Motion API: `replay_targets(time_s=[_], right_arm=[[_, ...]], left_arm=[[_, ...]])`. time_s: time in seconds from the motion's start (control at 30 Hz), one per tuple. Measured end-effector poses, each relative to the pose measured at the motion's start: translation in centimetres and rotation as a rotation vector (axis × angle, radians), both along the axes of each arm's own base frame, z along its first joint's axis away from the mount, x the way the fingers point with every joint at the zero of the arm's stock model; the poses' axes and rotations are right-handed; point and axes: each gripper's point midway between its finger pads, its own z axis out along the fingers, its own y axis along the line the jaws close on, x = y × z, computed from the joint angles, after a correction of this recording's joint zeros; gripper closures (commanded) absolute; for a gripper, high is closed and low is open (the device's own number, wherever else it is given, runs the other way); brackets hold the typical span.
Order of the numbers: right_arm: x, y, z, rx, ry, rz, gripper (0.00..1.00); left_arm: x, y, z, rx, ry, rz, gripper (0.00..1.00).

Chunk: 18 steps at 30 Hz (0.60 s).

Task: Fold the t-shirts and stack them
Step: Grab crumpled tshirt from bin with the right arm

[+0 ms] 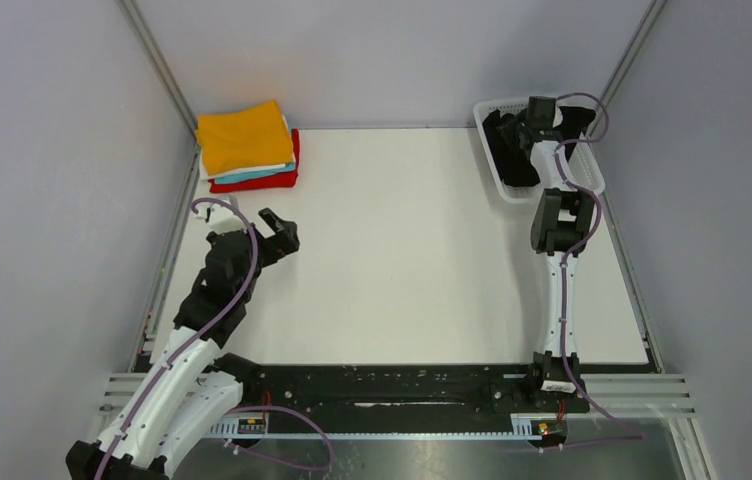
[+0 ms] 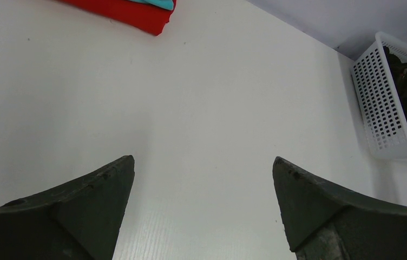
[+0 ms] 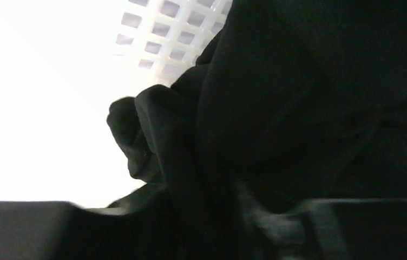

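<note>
A stack of folded t-shirts lies at the table's back left, orange on top, then white, teal and red at the bottom. The left wrist view catches the red shirt's corner. A crumpled black t-shirt fills the white mesh basket. My right gripper reaches down into the basket. In the right wrist view, black cloth lies between its blurred fingers, and the jaw gap is hidden. My left gripper hovers open over bare table.
The basket stands at the back right corner, against the side wall. Grey walls close the table on three sides. My left gripper is a short way in front of the folded stack. The basket's mesh shows close behind the black cloth.
</note>
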Motion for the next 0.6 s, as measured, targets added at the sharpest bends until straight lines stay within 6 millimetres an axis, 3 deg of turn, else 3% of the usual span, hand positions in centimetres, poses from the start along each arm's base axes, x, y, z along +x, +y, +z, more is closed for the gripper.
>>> replay_targets(time_s=[0.1,0.27,0.37,0.47,0.57,0.6], right_arm=[[0.8,0.7,-0.4,0.024,-0.034,0.039,1.00],[0.9,1.1,0.1,-0.001,-0.072,0.087,1.00],[0.5,0.9,1.8,-0.043,-0.088,0.116,1.00],[-0.2,0.9,6.1,-0.085,-0.133,0.143,1.00],[-1.6,1.2,13.5,-0.120,-0.229,0.178,1.00],[-2.4,1.4,16.8,-0.134,-0.279,0.192,1.00]], left_arm=[[0.1,0.0,-0.3,0.003,0.009,0.000,0.01],[0.1,0.0,-0.3,0.002,0.010,0.000,0.01],[0.0,0.0,-0.1,-0.002,0.004,0.000,0.01],[-0.2,0.0,0.4,-0.012,-0.013,-0.002,0.01],[-0.5,-0.1,1.0,-0.026,-0.034,-0.008,0.01],[-0.6,-0.1,1.2,-0.031,-0.039,-0.011,0.01]])
